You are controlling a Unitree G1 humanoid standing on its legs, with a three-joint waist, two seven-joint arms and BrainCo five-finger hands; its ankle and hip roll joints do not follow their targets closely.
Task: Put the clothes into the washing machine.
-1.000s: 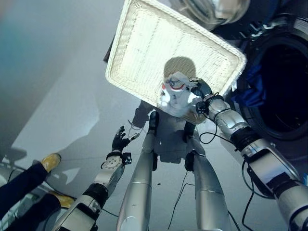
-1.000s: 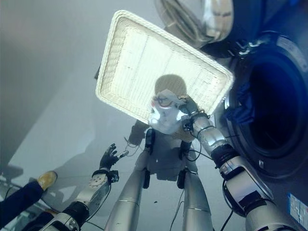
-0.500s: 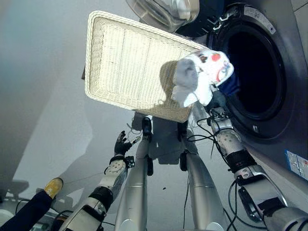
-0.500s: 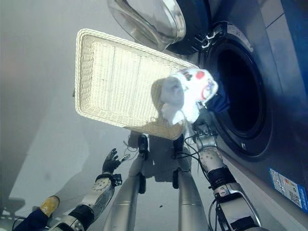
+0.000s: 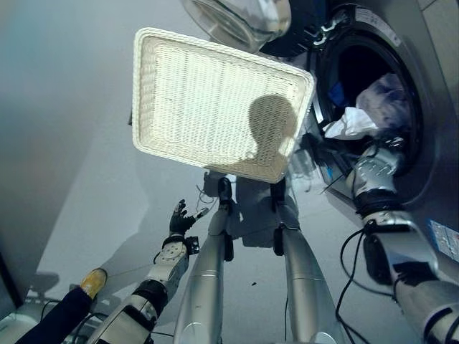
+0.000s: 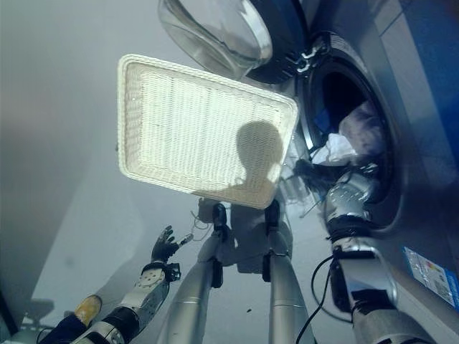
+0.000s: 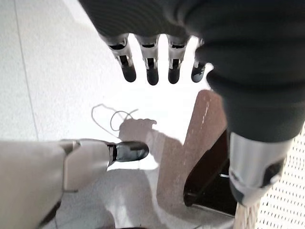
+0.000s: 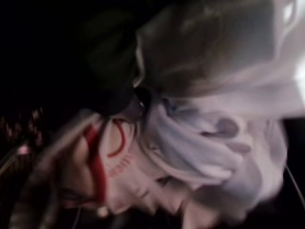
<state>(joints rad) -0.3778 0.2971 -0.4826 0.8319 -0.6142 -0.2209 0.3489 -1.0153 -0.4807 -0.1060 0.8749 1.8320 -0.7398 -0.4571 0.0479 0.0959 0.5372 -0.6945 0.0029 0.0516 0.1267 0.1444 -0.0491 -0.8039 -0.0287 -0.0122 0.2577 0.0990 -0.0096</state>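
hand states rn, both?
Left hand: open, fingers straight, holding nothing, low over the floor.
Right hand: inside the washing machine drum, fingers closed on the white garment.

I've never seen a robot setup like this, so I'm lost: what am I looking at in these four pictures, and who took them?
A two-armed humanoid robot took them all. Two come from cameras on its head, looking down; the other two from cameras on its wrists. In the head views a white wicker basket sits raised above the floor beside a washing machine with its door open. The right hand reaches into the drum, gripping a white garment; its wrist view shows that cloth close up, blurred. The left hand hangs open above the floor, holding nothing. A person's shoe shows nearby.
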